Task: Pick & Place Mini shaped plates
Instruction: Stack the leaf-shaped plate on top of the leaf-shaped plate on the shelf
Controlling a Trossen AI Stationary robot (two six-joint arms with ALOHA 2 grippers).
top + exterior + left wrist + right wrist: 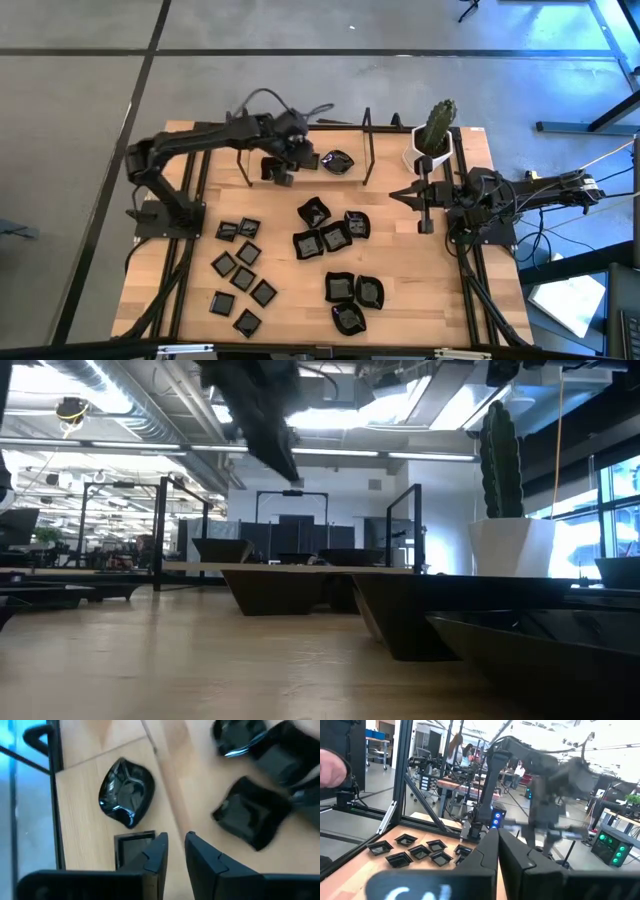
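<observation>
The wavy-edged plate (337,161) lies at the far edge of the table (400,300), between two upright black posts, well left of the white cactus pot (428,155). In the left wrist view this plate (126,791) is a rounded oval whose long axis runs slantwise, its hollow facing up. The left gripper (280,172) hangs just left of that plate, above the wood; its fingers (156,854) stand a narrow gap apart with nothing visible between them, and a small dark square shape beside one finger is half hidden, so I cannot tell whether it is a plate. Toward the near edge from the wavy plate lie other mini shaped plates: raised-rim squares (330,236) in the middle, little flat squares (240,270) to the left, rounded ones (354,292) nearest the front. Several are blurred or cut off in the left wrist view. The right gripper (424,222) waits in front of the cactus pot, its jaws closed on nothing.
</observation>
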